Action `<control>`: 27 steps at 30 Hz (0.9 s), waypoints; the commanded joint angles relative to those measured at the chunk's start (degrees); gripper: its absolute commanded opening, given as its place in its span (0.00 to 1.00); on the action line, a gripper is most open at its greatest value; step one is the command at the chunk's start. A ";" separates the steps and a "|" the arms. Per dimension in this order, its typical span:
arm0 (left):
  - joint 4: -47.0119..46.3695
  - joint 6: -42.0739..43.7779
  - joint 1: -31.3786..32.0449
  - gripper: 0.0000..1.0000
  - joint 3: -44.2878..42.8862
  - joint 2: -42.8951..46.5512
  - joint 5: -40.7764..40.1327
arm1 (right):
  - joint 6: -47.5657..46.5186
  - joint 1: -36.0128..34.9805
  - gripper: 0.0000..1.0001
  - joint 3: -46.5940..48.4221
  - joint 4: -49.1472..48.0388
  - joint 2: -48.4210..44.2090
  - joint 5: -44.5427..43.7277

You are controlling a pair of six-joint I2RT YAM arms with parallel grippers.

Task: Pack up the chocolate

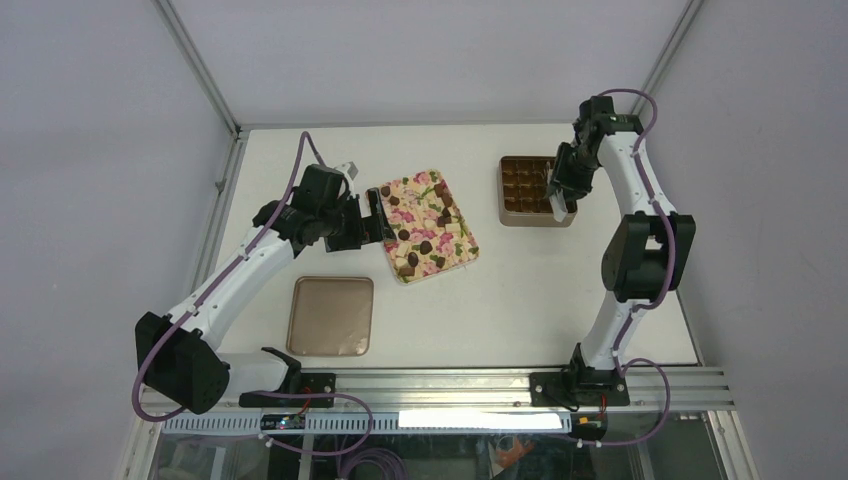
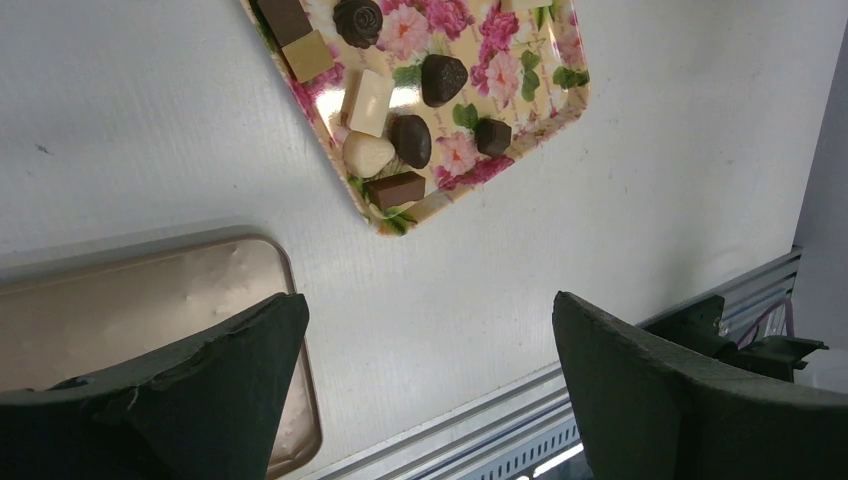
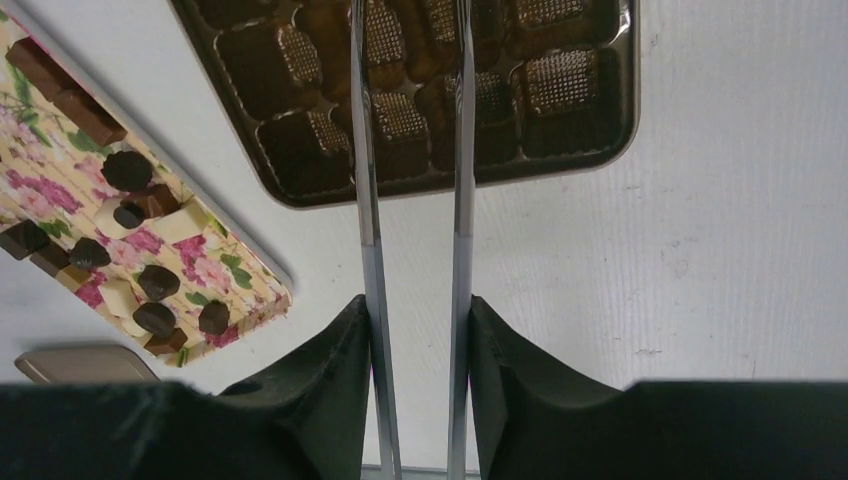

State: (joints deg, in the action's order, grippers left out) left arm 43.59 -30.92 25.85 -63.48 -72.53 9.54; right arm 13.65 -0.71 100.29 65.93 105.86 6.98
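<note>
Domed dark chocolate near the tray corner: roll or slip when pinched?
Likely slippery: the domed dark chocolate has a rounded, glossy top. It seems to sit flat on the tray, so rolling looks unlikely. The white piece beside it may get nudged.

A white bench [image 1: 520,300] fills the middle of the overhead view, enclosed by plain, pale lavender-grey walls [image 1: 420,60] at the top, left and right of the frame, all evenly lit. Two slim silver metal posts [image 1: 197,65] slant from the upper corners down to the bench's far corners, and a thin metal trim [image 1: 225,190] runs along its left edge. Across the lower part of the frame a ribbed aluminium rail [image 1: 450,385] borders the bench's near edge, with a bright white strip of light [image 1: 480,420] and a clear panel [image 1: 700,450] beneath it.
</note>
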 commanded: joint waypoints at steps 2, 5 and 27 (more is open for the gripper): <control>-1.57 1.05 0.08 0.99 -1.06 0.11 1.19 | -1.74 2.55 0.04 6.96 1.02 3.13 2.42; -1.30 1.50 0.08 0.99 -1.12 -0.13 1.06 | -1.83 2.94 0.04 8.90 0.89 4.64 1.80; 0.29 1.65 0.08 0.99 -2.02 -1.04 -3.03 | -1.35 5.02 0.21 16.27 1.36 13.66 -0.30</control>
State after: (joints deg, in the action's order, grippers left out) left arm 44.97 -29.76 25.85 -63.51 -74.24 7.53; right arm 13.10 3.95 113.97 68.16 120.33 6.74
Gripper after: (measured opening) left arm 0.991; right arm 0.386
